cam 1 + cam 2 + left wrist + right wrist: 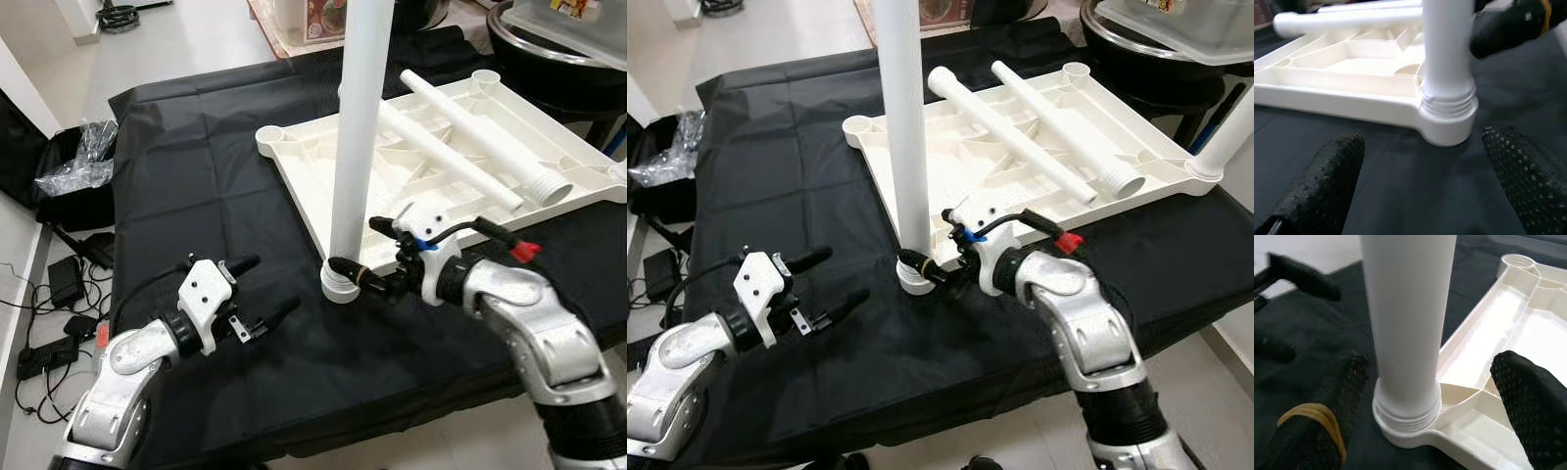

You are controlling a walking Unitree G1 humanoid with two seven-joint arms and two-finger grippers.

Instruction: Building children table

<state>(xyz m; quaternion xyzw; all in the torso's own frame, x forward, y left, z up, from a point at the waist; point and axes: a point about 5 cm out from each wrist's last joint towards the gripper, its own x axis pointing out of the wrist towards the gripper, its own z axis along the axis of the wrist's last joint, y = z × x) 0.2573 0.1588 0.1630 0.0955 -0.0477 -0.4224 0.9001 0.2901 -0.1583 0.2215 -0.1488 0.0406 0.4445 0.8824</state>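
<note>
Leg stands upright in tabletop corner socket.

the table top, the upright leg and the two loose legs lying on it are plain cream-white plastic, set on a matt black cloth over a pale grey floor. the left gripper and right gripper have black fingers with a fine dotted grip pattern, white housings and silver arms; one right finger carries a yellow band, and the right wrist shows a blue mark and a red cap. a clear crinkled bag sits on a black bag beside the cloth.
</note>
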